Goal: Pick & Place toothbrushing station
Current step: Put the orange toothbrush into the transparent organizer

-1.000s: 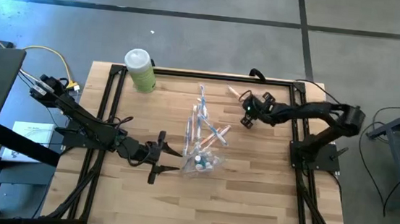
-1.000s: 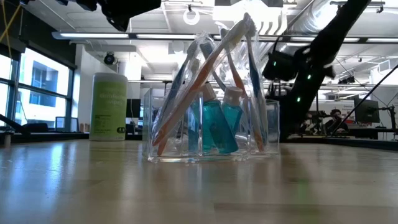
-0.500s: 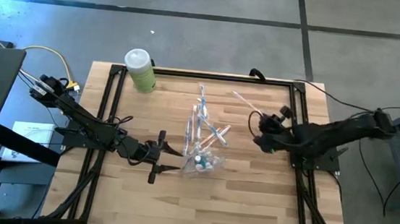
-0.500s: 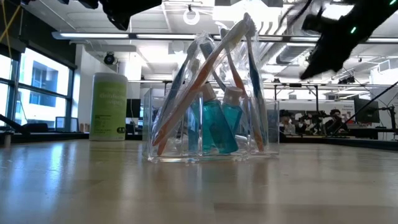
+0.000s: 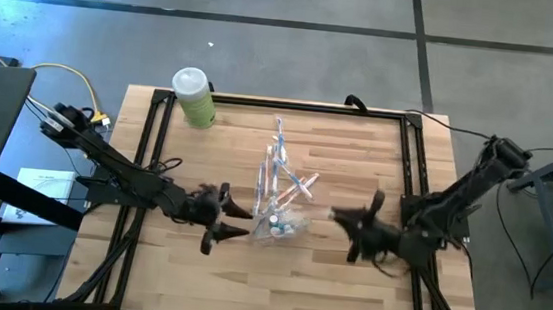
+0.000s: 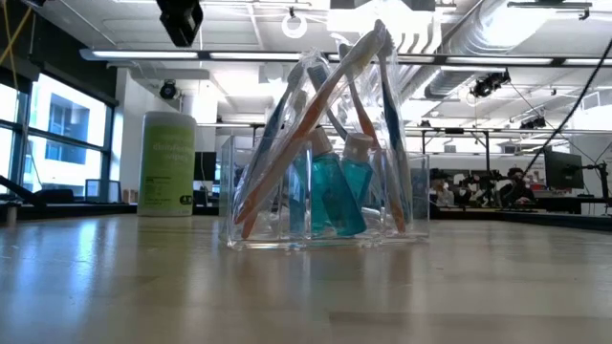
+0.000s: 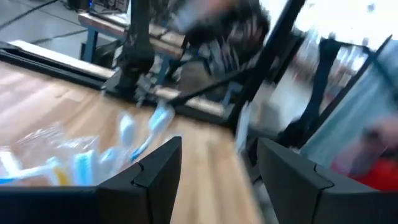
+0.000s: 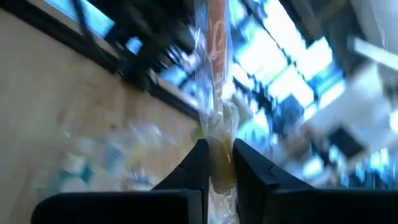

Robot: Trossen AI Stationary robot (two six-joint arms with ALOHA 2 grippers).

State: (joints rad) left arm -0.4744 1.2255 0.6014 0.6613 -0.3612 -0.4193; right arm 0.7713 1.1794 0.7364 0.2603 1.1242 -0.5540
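A clear plastic holder [image 5: 278, 225] stands near the middle of the wooden table [image 5: 345, 292], with a bundle of wrapped toothbrushes [image 5: 277, 170] leaning out of it toward the far side. In the low view the holder [image 6: 325, 234] shows teal bottles inside and orange and blue brush handles [image 6: 316, 124] crossing above its rim.

The left gripper [image 5: 223, 221] sits just to the left of the holder, close beside it but apart from it, and its fingers are spread with nothing between them. The left wrist view shows the two dark fingers [image 7: 155, 171] wide apart, with the blue-and-white brushes [image 7: 134, 140] leaning in the holder toward the left of the view.

The right gripper [image 5: 355, 230] is to the right of the holder, reaching in from the table's right rail to a short way from the station. Its fingers [image 8: 196, 165] are clamped on a wrapped orange toothbrush [image 8: 216, 74], which sticks up between them in its clear sleeve.

A light-green bottle with a white cap [image 5: 193, 98] stands at the far left corner of the table, well apart from both grippers.
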